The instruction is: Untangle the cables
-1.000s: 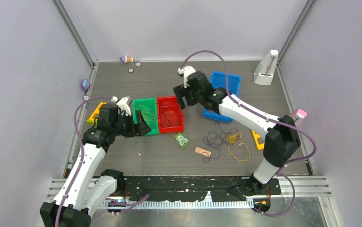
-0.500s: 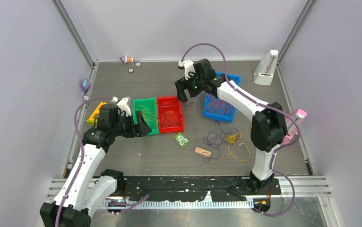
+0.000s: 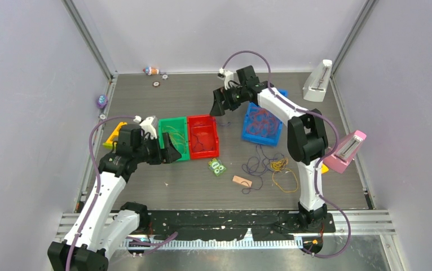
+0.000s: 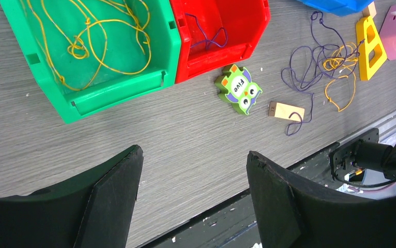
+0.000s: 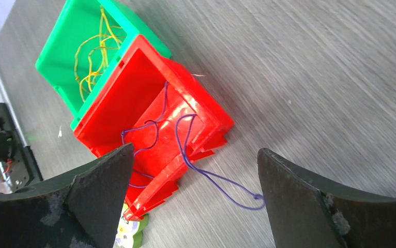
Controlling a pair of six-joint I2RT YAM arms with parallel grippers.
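A loose tangle of purple and yellow cables point(image 3: 267, 166) lies on the table right of centre; it also shows in the left wrist view point(image 4: 317, 64). Yellow cables point(image 4: 108, 31) lie in the green bin point(image 3: 167, 125). A purple cable point(image 5: 222, 180) hangs from the red bin point(image 3: 215, 148) onto the table. Orange-red cables point(image 3: 261, 121) fill the blue bin point(image 3: 247, 137). My left gripper point(image 3: 171, 153) is open and empty, above the table by the green bin's near side. My right gripper point(image 3: 216, 107) is open and empty, above the table behind the red bin, left of the blue bin.
A green owl toy point(image 3: 217, 167) and a small wooden block point(image 3: 242, 181) lie near the tangle. A yellow triangular piece point(image 4: 367, 49) and a pink metronome point(image 3: 343, 151) are at the right, a white metronome point(image 3: 318, 82) at the back right. Small objects lie at the back left.
My right arm has swung toward the back edge of the blue bin, uncovering most of it; its gripper now hangs behind the red bin. The left arm has not moved.
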